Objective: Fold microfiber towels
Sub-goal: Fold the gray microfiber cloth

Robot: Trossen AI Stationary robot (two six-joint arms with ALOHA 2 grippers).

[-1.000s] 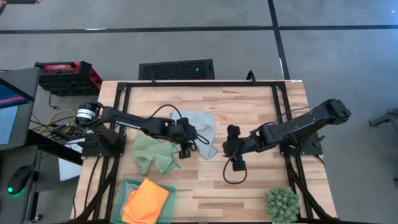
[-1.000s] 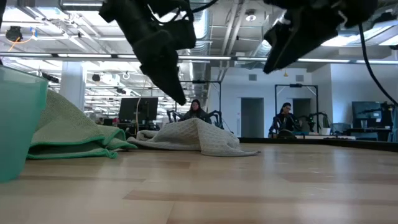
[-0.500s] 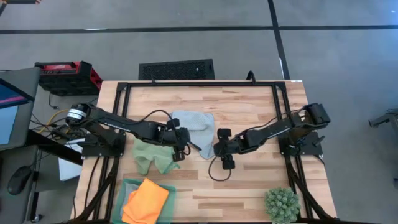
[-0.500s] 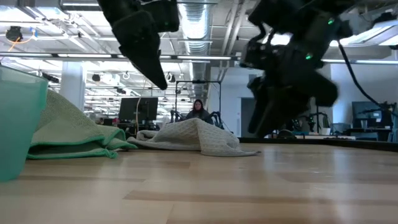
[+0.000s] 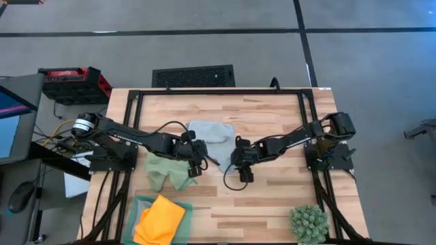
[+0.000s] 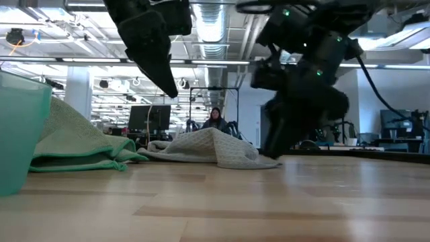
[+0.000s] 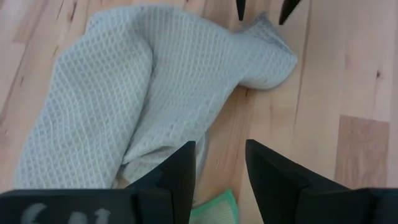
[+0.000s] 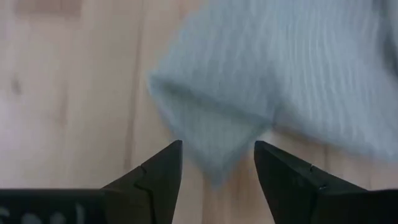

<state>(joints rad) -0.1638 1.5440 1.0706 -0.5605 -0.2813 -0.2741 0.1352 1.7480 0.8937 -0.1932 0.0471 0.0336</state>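
Note:
A pale grey-blue microfiber towel [image 5: 212, 138] lies bunched at the table's middle; the left wrist view shows it as a rumpled towel [image 7: 143, 93]. My right gripper [image 8: 217, 155] is open and low over the towel's near right corner [image 8: 214, 140], one finger on either side of it. My left gripper [image 7: 221, 162] is open and empty, hanging above the towel's near left part. A light green towel [image 5: 167, 171] lies crumpled left of it. An orange towel [image 5: 161, 220] lies folded in a green tray [image 5: 139, 203].
A small spiky green plant [image 5: 308, 223] stands at the near right corner. A black frame [image 5: 218, 92] runs along the table's far and side edges. Bare wood lies near and right of the grey-blue towel. In the low view the tray's wall [image 6: 20, 134] stands close at the left.
My right gripper has come down and toward the table's left, arriving low at the grey-blue towel's near right corner, fingers still open. My left gripper has drawn a little up and toward the table's left edge, then kept still. The towels have stayed where they were.

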